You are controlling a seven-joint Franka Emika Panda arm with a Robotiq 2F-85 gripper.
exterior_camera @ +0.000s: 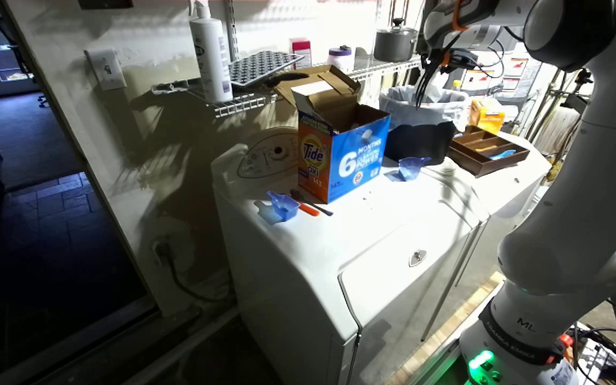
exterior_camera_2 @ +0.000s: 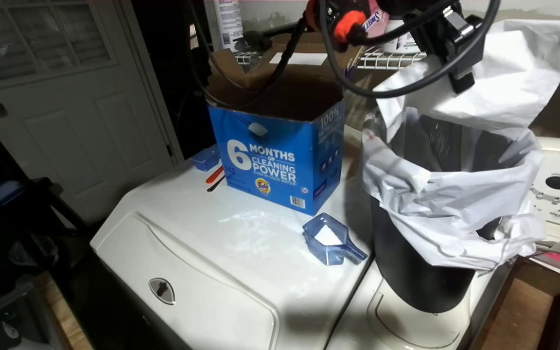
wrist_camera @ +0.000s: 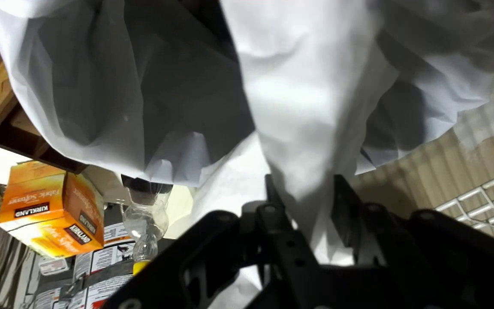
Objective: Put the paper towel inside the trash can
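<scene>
The trash can is a dark bin with a whitish liner over its rim, in both exterior views [exterior_camera: 420, 143] [exterior_camera_2: 418, 272]. Its liner [wrist_camera: 88, 107] also shows in the wrist view. The paper towel is a large white crumpled sheet [exterior_camera_2: 508, 73] above the bin's mouth, its lower edge at the liner. In the wrist view the paper towel [wrist_camera: 302, 86] bunches between the fingers. My gripper [wrist_camera: 302, 178] is part-way closed on it, with a gap filled by folds. In both exterior views my gripper [exterior_camera: 420, 100] [exterior_camera_2: 462, 81] is over the bin; one finger is hidden by cables and towel.
An open blue cardboard box [exterior_camera: 359, 160] stands beside the bin. A wooden tray [exterior_camera: 479, 170] lies on the bin's other side. Blue scoops [exterior_camera: 284, 207] [exterior_camera_2: 328, 238] sit on the washer. A wire shelf [wrist_camera: 487, 201] runs behind. An orange box [wrist_camera: 54, 208] is near the tray.
</scene>
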